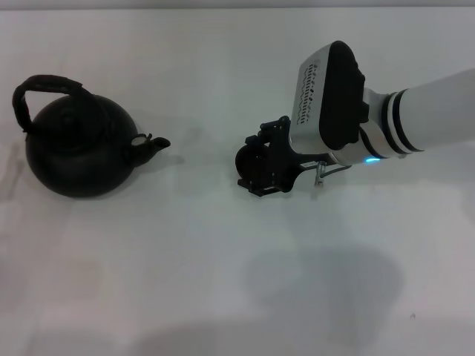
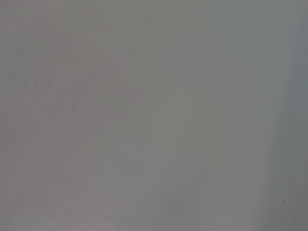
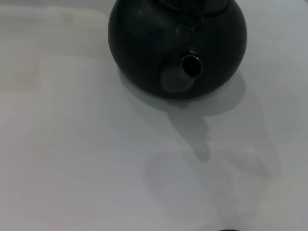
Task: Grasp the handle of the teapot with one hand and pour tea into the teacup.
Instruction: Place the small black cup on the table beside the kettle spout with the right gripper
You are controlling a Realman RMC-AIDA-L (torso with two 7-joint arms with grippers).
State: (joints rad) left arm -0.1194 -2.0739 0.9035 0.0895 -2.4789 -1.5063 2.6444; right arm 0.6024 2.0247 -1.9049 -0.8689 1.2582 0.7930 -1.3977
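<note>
Table (image 1: 223, 282): bare white surface on the robot's side of the teapot; nothing stands there.
Right gripper (image 1: 261, 165): hangs low over the table, well to the right of the teapot and facing its spout. Dark fingers wrap a small round dark shape, probably the teacup; whether they press it or only stand around it I cannot tell.
Teacup (image 1: 247, 160): at the right gripper, apart from the teapot, with open table between it and the spout tip.
Teapot (image 1: 78, 148): upright on the table at the left, untouched by either arm.
Spout (image 1: 152, 142): points right, toward the teacup; the right wrist view looks straight into its open end.
Handle (image 1: 46, 89): arches over the teapot's far-left top, free of any gripper.
Left gripper: not in sight; its wrist view shows only plain grey.
Step in hand: judged early, the teacup being placed, the handle not yet grasped.
Risks: a teacup left too far from the spout would let tea fall on the table; a jerky release could tip the small teacup; an off-centre grip on the handle could swing the heavy teapot.
</note>
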